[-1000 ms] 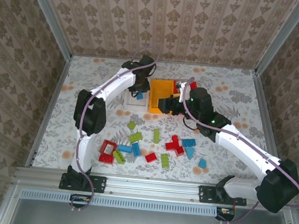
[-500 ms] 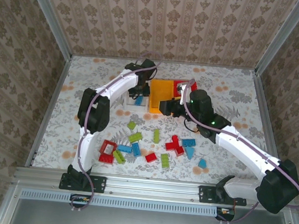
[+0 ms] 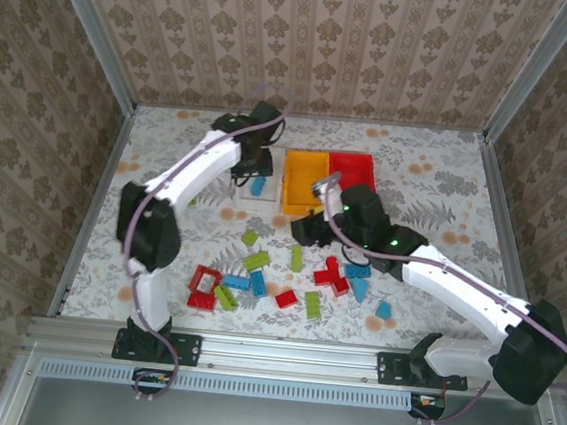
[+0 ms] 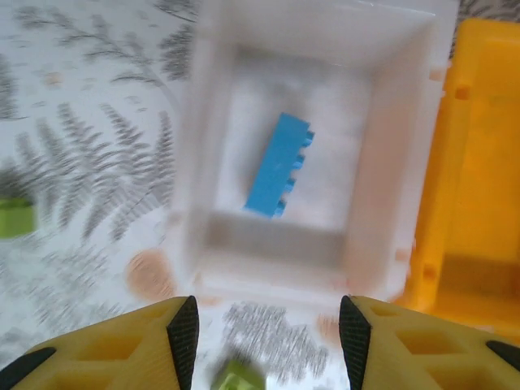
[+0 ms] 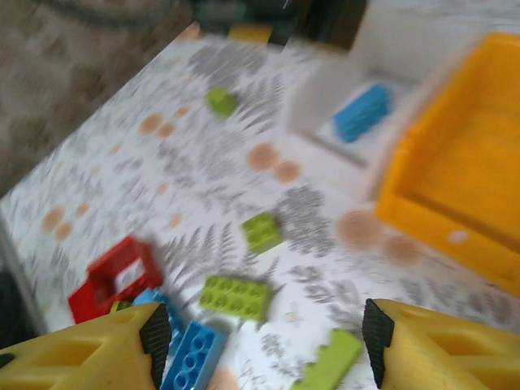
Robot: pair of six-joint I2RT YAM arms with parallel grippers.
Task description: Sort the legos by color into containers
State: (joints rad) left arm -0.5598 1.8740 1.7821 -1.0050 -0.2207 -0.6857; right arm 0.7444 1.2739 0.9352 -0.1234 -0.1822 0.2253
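The small white rectangular plastic bin [image 4: 366,187] stands at the far middle of the fern-patterned table [image 3: 438,177]. One blue studded brick [image 4: 280,175] lies at a slant on its floor. Just beside it on the right is the orange-yellow plastic bin [image 4: 479,162], and the red plastic bin [image 3: 353,169] sits against that one's right side.

The left gripper [image 4: 268,329] hangs over the white bin with its yellow fingers spread, and there is nothing between them.

The right gripper [image 5: 266,333] hovers high in front of the orange-yellow bin, above the loose pile. Its fingers are also wide apart and hold nothing.

The other legos lie scattered on the table nearer the arm bases:
- lime green bricks [image 3: 256,261]
- blue bricks [image 3: 358,271]
- a red cross-shaped cluster [image 3: 331,274]
- a red open-frame piece [image 5: 114,280]

In the right wrist view one small green brick [image 5: 262,231] lies alone, between the pile and the bins.
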